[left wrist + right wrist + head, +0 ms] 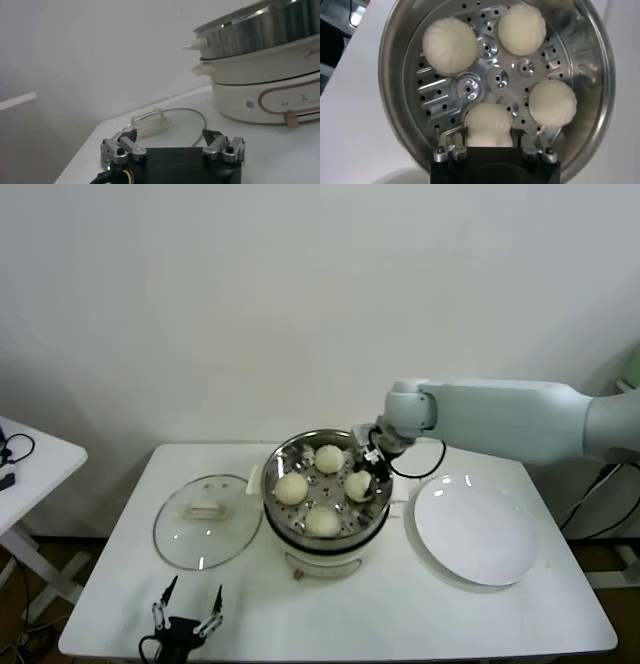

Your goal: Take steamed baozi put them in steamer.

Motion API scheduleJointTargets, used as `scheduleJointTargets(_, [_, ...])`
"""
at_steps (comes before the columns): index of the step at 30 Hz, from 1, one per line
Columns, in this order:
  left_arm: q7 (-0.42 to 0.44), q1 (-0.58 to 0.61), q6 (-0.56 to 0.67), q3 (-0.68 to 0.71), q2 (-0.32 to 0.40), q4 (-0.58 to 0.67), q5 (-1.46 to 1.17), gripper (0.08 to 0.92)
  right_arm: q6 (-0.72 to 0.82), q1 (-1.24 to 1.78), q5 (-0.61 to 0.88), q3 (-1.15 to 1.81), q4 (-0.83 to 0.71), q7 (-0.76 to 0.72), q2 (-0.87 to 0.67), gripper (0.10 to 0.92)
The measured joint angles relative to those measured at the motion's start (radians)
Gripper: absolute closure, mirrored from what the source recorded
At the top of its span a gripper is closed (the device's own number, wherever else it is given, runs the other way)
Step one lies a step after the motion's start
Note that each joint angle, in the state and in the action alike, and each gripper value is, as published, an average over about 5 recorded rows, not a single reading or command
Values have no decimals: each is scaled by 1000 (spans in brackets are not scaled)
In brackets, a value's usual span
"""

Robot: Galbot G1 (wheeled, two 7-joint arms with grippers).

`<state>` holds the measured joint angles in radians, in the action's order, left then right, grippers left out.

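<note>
— Where is the right end effector [488, 142]?
— Centre frame, inside the shiny round steel steamer [272, 474], fingers slightly apart around one of four white domed baozi [488, 126].

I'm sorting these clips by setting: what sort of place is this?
Probably a lab or test room staged as a kitchen: a plain white table against a bare wall, holding an electric steamer with four baozi, its glass lid and a white plate.
</note>
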<state>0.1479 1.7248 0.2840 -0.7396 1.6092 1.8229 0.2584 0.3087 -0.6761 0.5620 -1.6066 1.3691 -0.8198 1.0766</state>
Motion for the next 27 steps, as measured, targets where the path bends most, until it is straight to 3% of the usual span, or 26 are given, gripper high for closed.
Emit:
scheduleJointTargets(11, [0,1,0,0,0,10,-1,177,-26,-17,-1,18,-24,-29,-18,212])
scheduleJointTargets(18, [0,-7,-1,8,0,15,-2,177,-37,-98,61,37,-5,-22,-110,203])
scheduleJointTargets(27, [-1,-13,3,20,0,7,3,177,-60,36,175,257,83,158,-327,203])
